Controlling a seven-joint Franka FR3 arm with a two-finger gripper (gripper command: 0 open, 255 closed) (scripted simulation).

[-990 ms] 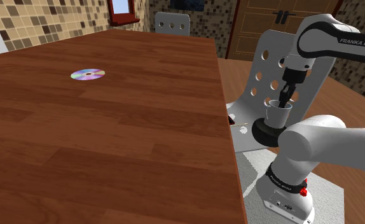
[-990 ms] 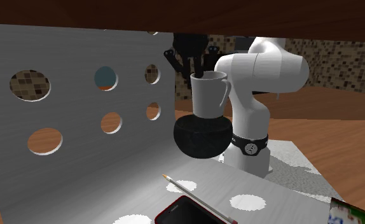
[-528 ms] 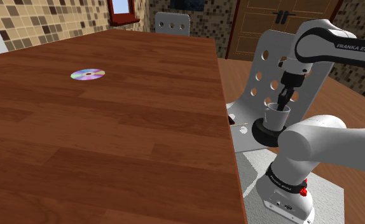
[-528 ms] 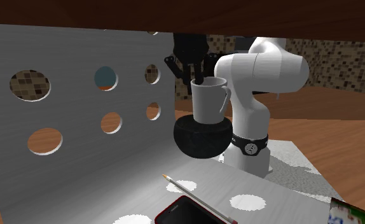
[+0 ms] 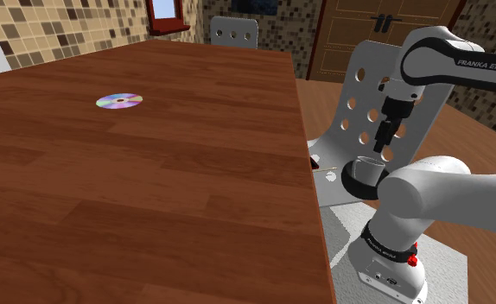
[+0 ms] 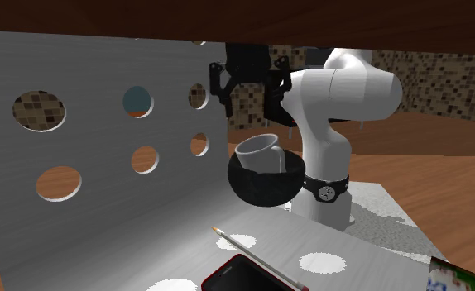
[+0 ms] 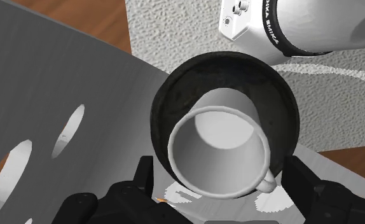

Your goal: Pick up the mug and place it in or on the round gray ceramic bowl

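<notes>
Now the white mug (image 7: 220, 145) lies tilted inside the dark round bowl (image 7: 175, 89). Above it, the end effector (image 6: 252, 101) hovers with its 2 fingers spread apart, touching nothing. Placement looks done; next calls for a straight lift clear.

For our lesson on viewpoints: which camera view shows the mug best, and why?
The wrist view: it looks into the mug, showing rim, inside and handle, tilted in the dark bowl. The second exterior view gives its tilted side; the shoulder view, a small pale rim beside the arm.
</notes>
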